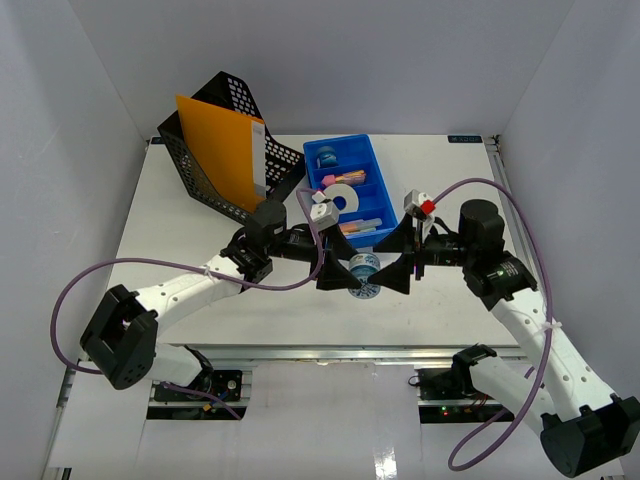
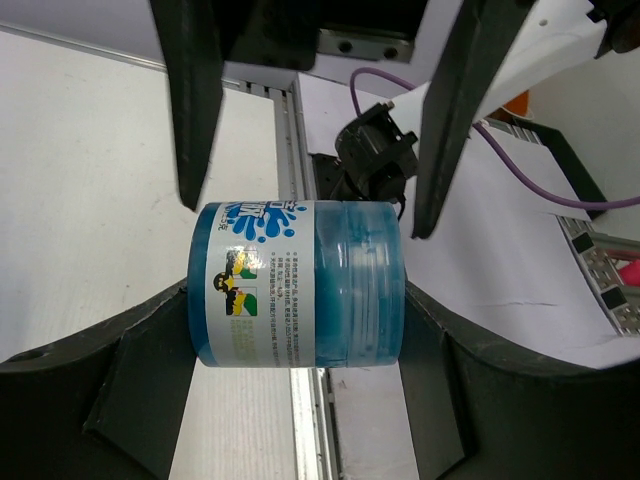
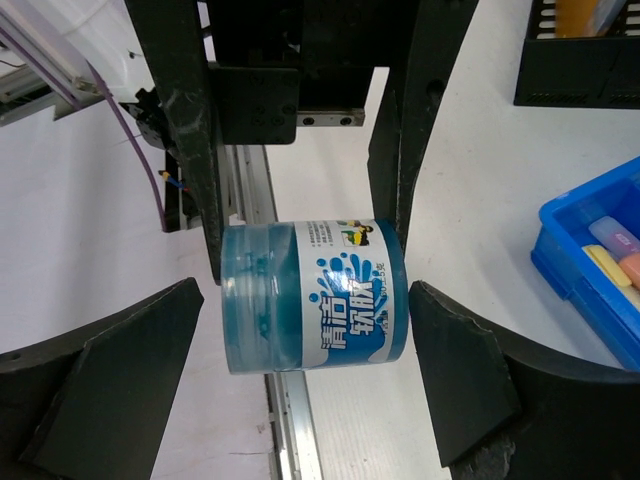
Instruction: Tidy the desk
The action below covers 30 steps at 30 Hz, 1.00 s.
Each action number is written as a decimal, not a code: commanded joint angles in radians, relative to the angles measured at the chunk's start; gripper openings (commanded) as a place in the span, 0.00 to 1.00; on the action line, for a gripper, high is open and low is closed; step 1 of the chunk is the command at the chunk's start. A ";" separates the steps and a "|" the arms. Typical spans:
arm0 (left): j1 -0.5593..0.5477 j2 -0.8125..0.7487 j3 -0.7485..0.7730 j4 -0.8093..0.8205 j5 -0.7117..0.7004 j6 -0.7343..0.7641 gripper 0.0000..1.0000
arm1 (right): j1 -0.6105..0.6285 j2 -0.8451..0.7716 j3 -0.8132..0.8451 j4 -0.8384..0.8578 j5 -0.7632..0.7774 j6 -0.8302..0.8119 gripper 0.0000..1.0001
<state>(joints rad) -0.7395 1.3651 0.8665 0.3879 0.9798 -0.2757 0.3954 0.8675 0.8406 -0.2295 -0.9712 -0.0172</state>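
Holding a blue translucent jar (image 2: 300, 280) on its side in the left gripper (image 2: 298, 330), pads pressed against the two flat ends, lid on one side and base on the other. Hanging clear of the desk (image 1: 170, 235), just on the near side of the blue tray (image 1: 383, 180), towards the arm bases. Straddled as well by the right gripper (image 3: 305, 330), spread wide: a visible gap at the lid end, too close to call at the labelled end (looks like a handover half done, though only a guess). Just left of the tray, a black mesh file holder (image 1: 285, 165) with an orange folder (image 1: 215, 145) in it.

Likely stiff plastic, so no give under the pads and no need to squeeze hard. Probably light to middling, with gel inside. Smooth wall and glossy label, so expect slipperiness on the curved side. Round, and apt to roll if laid down sideways; better stood on its base. Best taken end to end, or across the body below the lid, never on the lid seam alone. Worth confirming a firm second hold before letting go with the first
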 commanded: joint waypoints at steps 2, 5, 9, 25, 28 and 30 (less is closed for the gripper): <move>0.004 -0.022 0.074 0.082 -0.027 0.007 0.00 | 0.013 -0.022 0.016 -0.061 -0.015 -0.015 0.90; 0.003 -0.023 0.075 0.077 -0.026 0.007 0.00 | 0.014 -0.021 0.021 -0.062 -0.015 -0.014 0.90; 0.003 -0.033 0.071 0.085 -0.021 0.004 0.00 | 0.014 -0.013 0.017 -0.060 0.006 -0.027 0.90; 0.004 -0.056 0.057 0.094 -0.024 -0.004 0.00 | 0.014 0.043 0.044 -0.031 -0.082 -0.053 0.32; 0.005 -0.057 0.046 0.101 -0.029 -0.007 0.00 | 0.013 0.044 0.050 -0.030 -0.097 -0.060 0.14; 0.005 -0.058 0.045 0.101 -0.032 -0.011 0.01 | 0.013 0.047 0.054 -0.031 -0.108 -0.064 0.08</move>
<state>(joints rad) -0.7368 1.3529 0.8974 0.4198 0.9573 -0.2893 0.3996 0.9100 0.8447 -0.2752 -0.9950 -0.0612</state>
